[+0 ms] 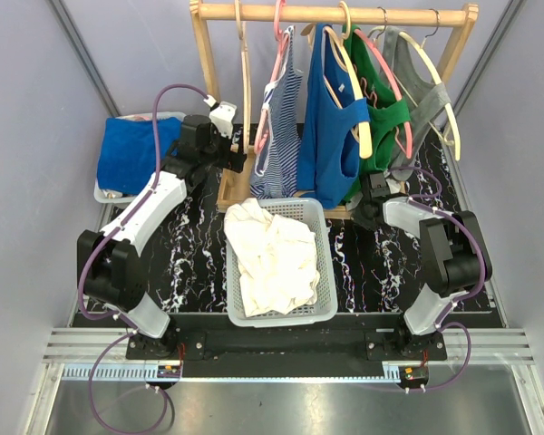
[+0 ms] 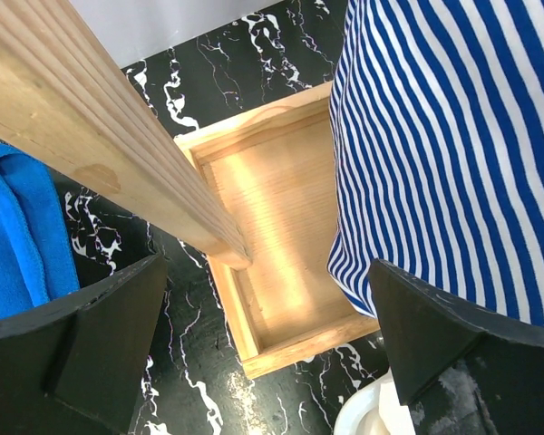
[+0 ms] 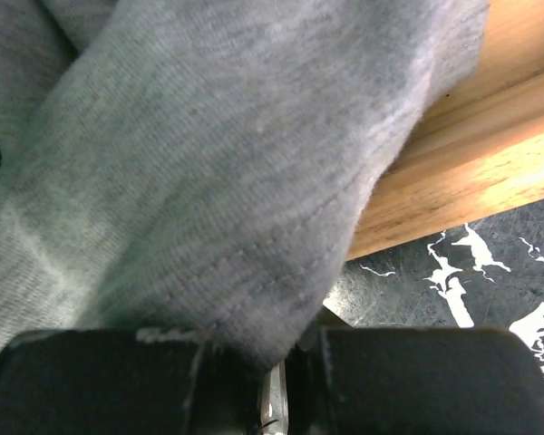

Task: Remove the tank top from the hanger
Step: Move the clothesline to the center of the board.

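A grey tank top (image 1: 428, 98) hangs on a cream hanger (image 1: 438, 80) at the right end of the wooden rail. My right gripper (image 1: 374, 187) is low by the rack's base, shut on the bottom hem. In the right wrist view the grey tank top (image 3: 208, 163) fills the frame and its hem runs down between the closed fingers of the right gripper (image 3: 276, 349). My left gripper (image 1: 232, 159) is open beside the rack's left post. In the left wrist view the left gripper (image 2: 267, 326) holds nothing, and a blue-and-white striped top (image 2: 444, 136) hangs beside its right finger.
The rail also carries the striped top (image 1: 276, 136), a blue top (image 1: 331, 118) and a green top (image 1: 381, 127). A white basket (image 1: 325, 263) with white cloth stands in front. A tray with blue cloth (image 1: 131, 149) sits at the left. The wooden rack base (image 2: 272, 227) lies below the left gripper.
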`<state>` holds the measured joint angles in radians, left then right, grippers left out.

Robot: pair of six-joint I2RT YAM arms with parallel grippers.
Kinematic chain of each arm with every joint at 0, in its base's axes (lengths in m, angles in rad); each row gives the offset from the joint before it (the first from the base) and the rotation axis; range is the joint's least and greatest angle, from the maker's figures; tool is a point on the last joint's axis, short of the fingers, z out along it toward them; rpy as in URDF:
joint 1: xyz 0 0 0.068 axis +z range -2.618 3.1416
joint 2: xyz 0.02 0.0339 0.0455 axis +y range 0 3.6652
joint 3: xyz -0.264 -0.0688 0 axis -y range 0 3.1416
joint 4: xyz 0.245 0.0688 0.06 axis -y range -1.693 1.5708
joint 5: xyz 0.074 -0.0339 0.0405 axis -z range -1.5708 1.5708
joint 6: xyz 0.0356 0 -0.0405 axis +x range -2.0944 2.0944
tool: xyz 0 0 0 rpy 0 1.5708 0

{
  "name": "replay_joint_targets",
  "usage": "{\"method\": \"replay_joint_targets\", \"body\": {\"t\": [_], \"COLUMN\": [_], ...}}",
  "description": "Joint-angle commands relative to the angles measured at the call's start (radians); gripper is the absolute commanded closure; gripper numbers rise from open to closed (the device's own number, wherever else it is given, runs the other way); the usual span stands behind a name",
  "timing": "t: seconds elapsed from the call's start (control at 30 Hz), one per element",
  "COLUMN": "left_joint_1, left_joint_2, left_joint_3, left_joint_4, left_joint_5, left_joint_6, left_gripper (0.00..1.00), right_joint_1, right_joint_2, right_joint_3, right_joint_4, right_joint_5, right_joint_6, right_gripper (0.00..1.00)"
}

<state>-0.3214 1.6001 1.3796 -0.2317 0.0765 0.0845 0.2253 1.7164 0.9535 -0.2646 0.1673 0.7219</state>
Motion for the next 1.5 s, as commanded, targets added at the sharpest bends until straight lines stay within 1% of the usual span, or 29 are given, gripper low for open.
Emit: {"method": "replay_joint_targets", "body": {"t": [0.0,0.07,0.17,0.2,0.3,0.37,0.43,0.57,0.7,0.87,1.0,1.03,1.07,1.13,1.17,1.2,1.23,1.3,1.47], "left_joint_1": [0.004,0.004,0.004,0.005,0.005,0.005,0.005,0.005,0.010,0.010,0.010,0.010,0.010,0.012,0.012,0.012,0.012,0.012,0.016], "left_joint_2": [-0.022,-0.009,0.014,0.021,0.049,0.064,0.069,0.072,0.089,0.075,0.048,0.041,0.032,-0.002,-0.014,-0.040,-0.054,-0.103,-0.225], "left_joint_3": [0.036,0.055,0.088,0.099,0.127,0.134,0.133,0.134,0.154,0.133,0.113,0.113,0.104,0.095,0.093,0.087,0.082,0.066,0.000], "left_joint_4": [0.048,0.057,0.065,0.066,0.069,0.072,0.074,0.081,0.086,0.081,0.078,0.068,0.063,0.042,0.031,0.017,-0.013,-0.061,-0.129], "left_joint_5": [0.026,0.017,0.009,0.008,0.017,0.019,0.019,0.011,0.020,0.042,0.037,0.032,0.032,0.031,0.026,0.026,0.023,0.020,-0.018], "left_joint_6": [-0.006,0.000,0.014,0.017,0.015,0.012,0.009,0.020,0.011,-0.006,0.009,0.012,0.014,0.020,0.024,0.026,0.029,0.041,0.075], "left_gripper": [0.02,0.02,0.02,0.02,0.03,0.04,0.04,0.04,0.04,0.05,0.05,0.05,0.02,0.01,0.01,0.01,0.01,0.01,0.01], "right_joint_1": [-0.010,-0.009,-0.009,-0.007,-0.009,-0.010,-0.015,-0.018,-0.021,-0.033,-0.041,-0.041,-0.043,-0.041,-0.041,-0.041,-0.041,-0.041,-0.012], "right_joint_2": [0.017,0.017,-0.020,-0.058,-0.133,-0.153,-0.137,-0.040,0.006,-0.003,-0.024,-0.038,-0.075,-0.124,-0.177,-0.208,-0.237,-0.326,-0.530], "right_joint_3": [0.042,0.042,-0.007,-0.048,-0.108,-0.116,-0.084,0.002,0.057,0.051,0.037,0.028,0.001,-0.028,-0.063,-0.080,-0.096,-0.134,-0.214], "right_joint_4": [0.102,0.094,0.108,0.116,0.146,0.159,0.154,0.125,0.123,0.123,0.110,0.107,0.108,0.108,0.111,0.116,0.117,0.117,0.097], "right_joint_5": [-0.021,-0.046,-0.072,-0.074,-0.075,-0.063,-0.071,-0.104,-0.098,-0.091,-0.106,-0.110,-0.129,-0.147,-0.159,-0.164,-0.164,-0.221,-0.308], "right_joint_6": [-0.006,0.010,0.022,0.021,0.005,-0.009,-0.009,-0.003,-0.009,-0.018,-0.036,-0.030,-0.021,-0.009,-0.001,0.002,0.002,-0.002,-0.028], "right_gripper": [0.89,0.89,0.88,0.87,0.82,0.80,0.77,0.77,0.77,0.77,0.77,0.77,0.74,0.70,0.66,0.58,0.54,0.48,0.44]}}
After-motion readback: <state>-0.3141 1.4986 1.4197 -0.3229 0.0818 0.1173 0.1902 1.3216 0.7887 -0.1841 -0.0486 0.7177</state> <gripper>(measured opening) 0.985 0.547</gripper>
